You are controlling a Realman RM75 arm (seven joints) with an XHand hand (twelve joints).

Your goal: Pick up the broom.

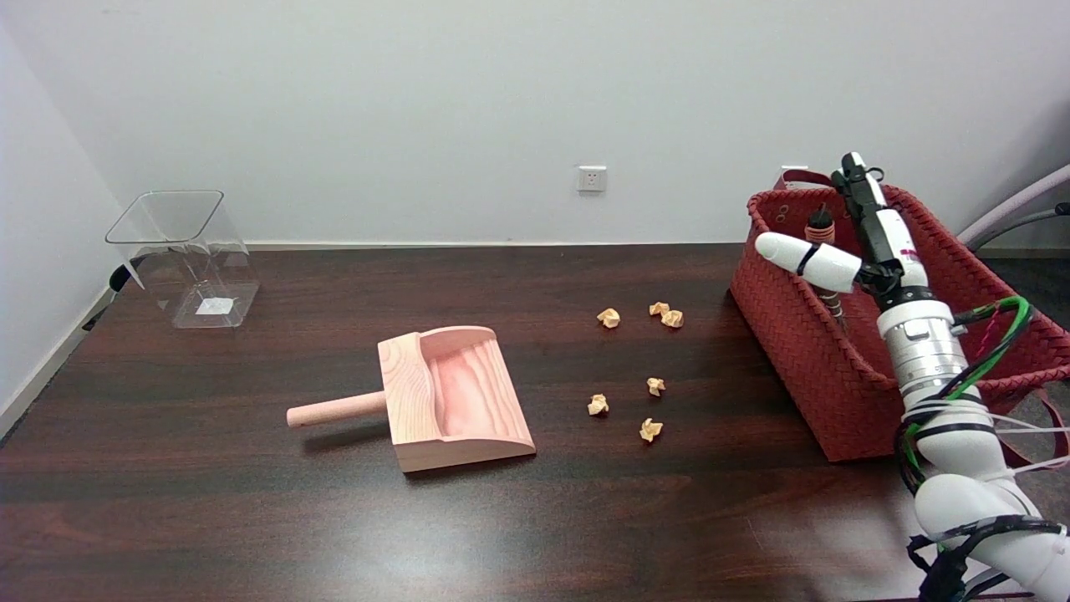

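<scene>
We are reaching our right hand [853, 242] over the red woven basket [802, 351] standing at the right side of the dark wooden tabletop [251, 518]. The hand is hanging above the basket's opening with its fingers stretched upward and the white thumb [807, 259] sticking out to the left; it is spread apart and holding nothing. The broom [823, 251] is standing upright inside the basket, near its left wall; only its dark, ringed handle top is showing, just behind the thumb, and we cannot tell whether the thumb is touching it. A wooden dustpan [451, 397] is lying near the middle of the tabletop with its round handle pointing left. Six crumpled paper balls [608, 317] are lying scattered between the dustpan and the basket, three farther back and three nearer. A clear plastic bin [188, 259] is standing at the far left corner. A white wall socket [592, 178] is sitting on the wall behind.
</scene>
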